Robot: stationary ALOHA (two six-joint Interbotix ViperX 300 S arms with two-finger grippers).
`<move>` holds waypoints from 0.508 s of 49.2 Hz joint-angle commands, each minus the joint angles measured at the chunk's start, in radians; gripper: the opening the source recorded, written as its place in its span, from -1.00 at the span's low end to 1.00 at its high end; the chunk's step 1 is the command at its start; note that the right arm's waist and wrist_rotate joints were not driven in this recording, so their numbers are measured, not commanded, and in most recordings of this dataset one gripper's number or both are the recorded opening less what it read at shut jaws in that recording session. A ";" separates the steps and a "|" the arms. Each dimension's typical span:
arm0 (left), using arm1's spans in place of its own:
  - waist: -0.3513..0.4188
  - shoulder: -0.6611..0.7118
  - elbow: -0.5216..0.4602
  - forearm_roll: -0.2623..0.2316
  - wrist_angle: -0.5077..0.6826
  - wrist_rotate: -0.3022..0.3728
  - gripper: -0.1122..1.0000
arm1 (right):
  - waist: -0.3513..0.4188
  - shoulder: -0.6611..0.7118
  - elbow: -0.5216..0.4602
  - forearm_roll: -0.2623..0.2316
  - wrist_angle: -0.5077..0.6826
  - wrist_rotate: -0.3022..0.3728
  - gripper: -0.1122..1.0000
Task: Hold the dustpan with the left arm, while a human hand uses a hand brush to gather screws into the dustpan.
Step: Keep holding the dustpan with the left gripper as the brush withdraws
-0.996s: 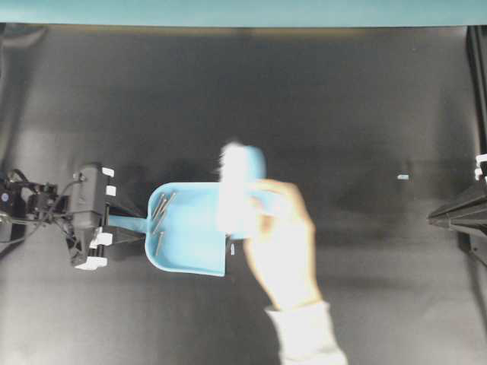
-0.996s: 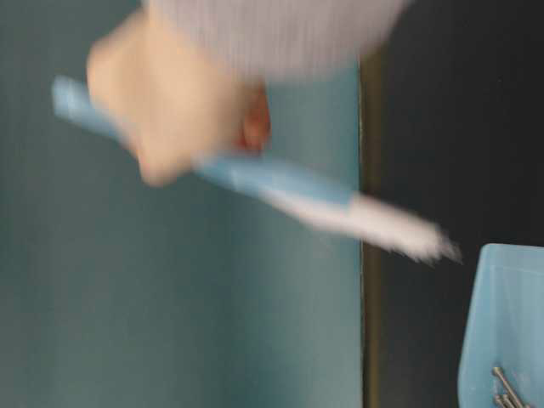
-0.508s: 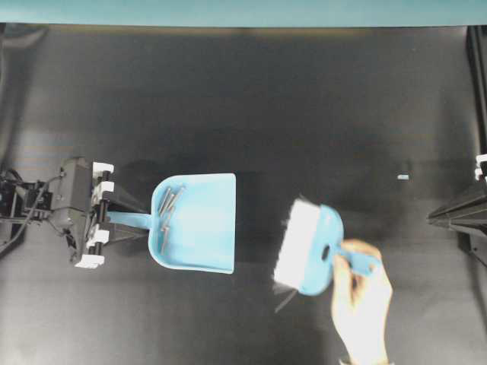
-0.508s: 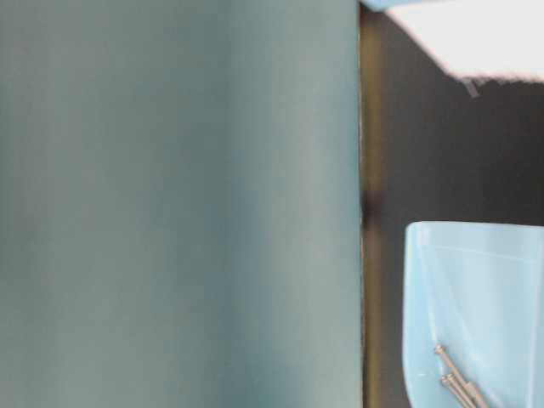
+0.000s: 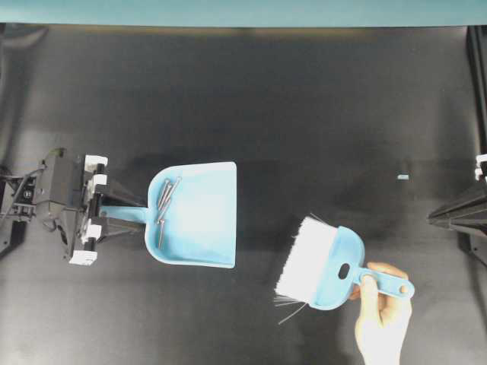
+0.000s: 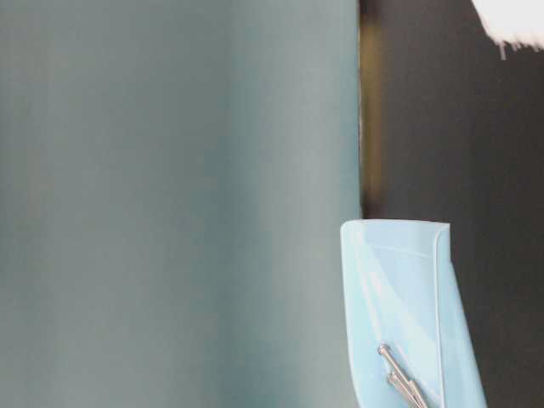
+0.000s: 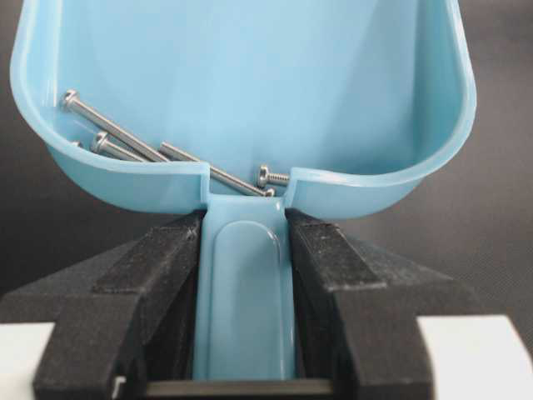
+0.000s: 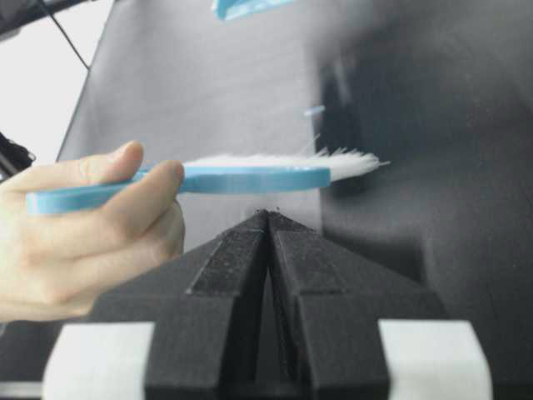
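The light blue dustpan (image 5: 202,220) is in the left half of the black table, mouth facing right. Its thin handle (image 7: 246,283) sits clamped between the black fingers of my left gripper (image 5: 114,214) (image 7: 246,225). Several grey screws (image 5: 163,204) (image 7: 125,142) lie at the pan's back wall, by the handle. In the table-level view the dustpan (image 6: 399,306) looks tilted, with the screws (image 6: 401,384) low in it. At the front right, the human hand (image 5: 380,315) holds the hand brush (image 5: 323,258) by its handle, apart from the pan. My right gripper (image 8: 268,215) is shut and empty at the right edge (image 5: 432,218).
A teal wall (image 5: 243,11) runs along the table's far edge. A small pale scrap (image 5: 403,177) lies on the black cloth at the right. A few stray bristles (image 5: 293,308) stick out below the brush. The brush (image 8: 250,177) and hand (image 8: 83,233) hover just beyond my right fingertips.
The hand has pulled the brush from the pan's mouth to the front right. My left gripper has raised the pan slightly and tipped it. The right arm has not moved.
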 commanded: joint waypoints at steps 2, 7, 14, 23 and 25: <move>0.003 -0.009 -0.006 0.003 0.003 0.002 -0.25 | 0.000 0.003 -0.005 0.002 -0.005 0.002 -0.80; 0.003 -0.009 -0.006 0.003 0.014 0.000 -0.25 | 0.000 0.003 -0.005 0.002 -0.005 0.000 -0.80; 0.003 -0.009 -0.005 0.003 0.021 -0.003 -0.25 | 0.000 0.005 -0.005 0.002 -0.005 0.000 -0.80; 0.003 -0.014 0.003 0.003 0.021 -0.008 -0.25 | 0.000 0.003 -0.005 0.002 -0.005 0.000 -0.80; 0.003 -0.015 0.003 0.003 0.021 -0.008 -0.25 | 0.000 0.003 -0.005 0.002 -0.005 0.000 -0.80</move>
